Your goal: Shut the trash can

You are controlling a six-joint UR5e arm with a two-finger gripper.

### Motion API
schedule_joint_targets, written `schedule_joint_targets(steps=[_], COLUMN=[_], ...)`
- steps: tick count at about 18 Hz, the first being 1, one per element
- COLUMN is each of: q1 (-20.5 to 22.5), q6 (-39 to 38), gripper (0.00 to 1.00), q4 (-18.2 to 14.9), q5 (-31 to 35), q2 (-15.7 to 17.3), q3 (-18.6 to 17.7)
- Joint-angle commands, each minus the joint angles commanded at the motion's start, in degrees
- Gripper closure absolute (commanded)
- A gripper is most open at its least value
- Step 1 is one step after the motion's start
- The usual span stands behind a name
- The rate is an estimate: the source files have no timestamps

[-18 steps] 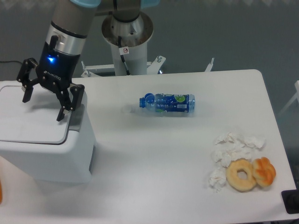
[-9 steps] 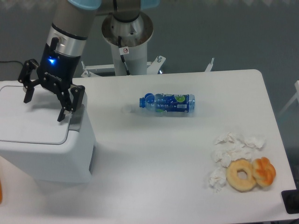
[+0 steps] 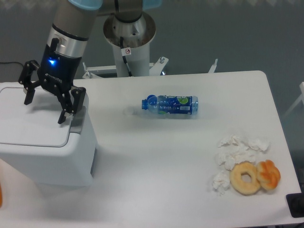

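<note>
Trash can (image 3: 45, 156): large white boxy bin with rounded corners, stood at the left end of the table, partly cut off by the left edge of the view.
Lid (image 3: 28, 118): flat and white, lay level on the bin's top; no gap was visible along its near edge, so it looked down or very nearly so.
Latch tab (image 3: 77, 121): grey, on the right side of the top, beside the lid's edge.
Gripper (image 3: 46, 105): black, two-fingered, on the arm reaching in from above; fingers spread wide, holding nothing, poised over the lid, with the right finger just above the latch tab. Whether the tips touched the lid could not be told.
Step in hand (judged): pressing the lid home and seating it at the latch side.
Handling advice (judged): press straight down close to the latch edge, not the far side, with the fingers kept spread so neither catches the tab; push gently, as the bin looked light and could slide or tip; lift straight up afterwards.
Water bottle (image 3: 169, 105): blue-labelled, lying on its side mid-table, well apart from the bin.
Tissues (image 3: 235, 153): crumpled white, at the right.
Doughnut (image 3: 245, 178): pale ring, touching the tissues.
Pastry (image 3: 269, 174): orange-brown, just beside the doughnut.
Table (image 3: 166, 190): white, rounded corners.
</note>
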Motion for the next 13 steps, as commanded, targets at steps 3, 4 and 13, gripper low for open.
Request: schedule_joint_targets(steps=[3, 4, 13], q1=[-0.1, -0.1, -0.1], q6=[0.0, 0.0, -0.6], gripper=[0.0, 0.0, 0.0], q4=[0.0, 0.0, -0.1], q5=[0.0, 0.0, 0.0], q2=[0.0, -0.1, 0.0], q3=[0.0, 0.0, -0.4])
